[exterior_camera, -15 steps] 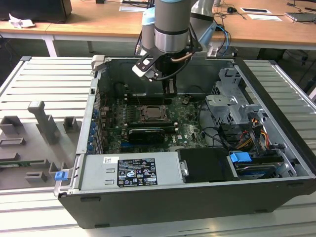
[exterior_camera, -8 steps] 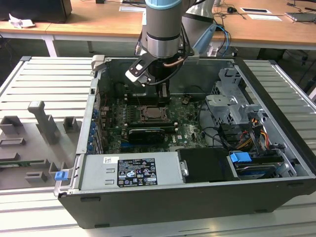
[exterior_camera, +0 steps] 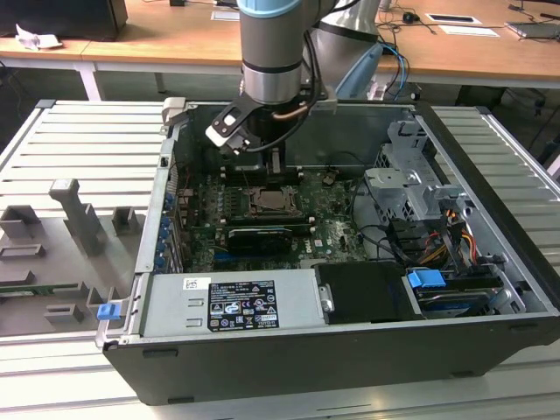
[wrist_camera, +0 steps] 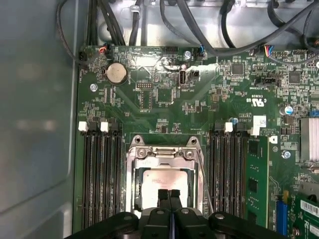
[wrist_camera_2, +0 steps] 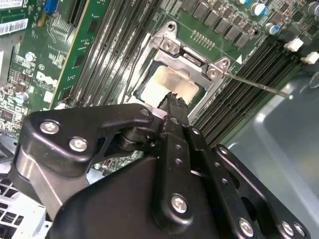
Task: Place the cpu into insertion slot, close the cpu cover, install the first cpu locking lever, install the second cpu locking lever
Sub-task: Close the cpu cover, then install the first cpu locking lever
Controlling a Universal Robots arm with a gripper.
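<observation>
Cameras: one exterior, two on the wrist.
Exterior view: high, oblique, mid-distance, whole computer case (exterior_camera: 350, 367). First wrist view: close, straight down on motherboard (wrist_camera: 164, 94). Second wrist view: closer, slanting past gripper (wrist_camera_2: 174, 98). All share the insertion slot (exterior_camera: 274, 203) (wrist_camera_2: 192, 57) (wrist_camera: 162, 153).

Upright arm (exterior_camera: 271, 52), gripper (wrist_camera: 168, 193) pointing down, fingers (wrist_camera: 162, 198) seemingly pressed together
</observation>
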